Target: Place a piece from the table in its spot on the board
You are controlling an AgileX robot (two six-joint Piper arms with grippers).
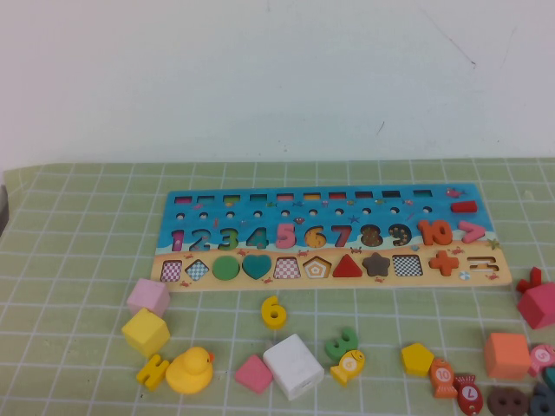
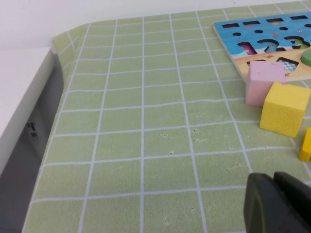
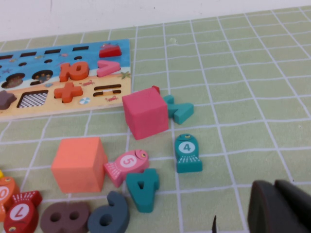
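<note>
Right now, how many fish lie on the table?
5: yellow fish beside green 3; orange and red near yellow pentagon; pink and teal by orange cube. More may hide. Parked above the table, shut: left gripper, right gripper.

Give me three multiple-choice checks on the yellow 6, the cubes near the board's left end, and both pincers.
1. The piece lies: A) on the table in front of the board B) in its slot C) in a pincer.
2. Cubes beside the board's left end: A) green, blue B) pink, yellow C) both white.
3. Left pincer and right pincer: A) both shut, empty B) left holds the piece C) right holds a cube.

Answers: 1 A, it rests on the table; 2 B, pink cube and yellow cube; 3 A, fingers together, nothing between.
</note>
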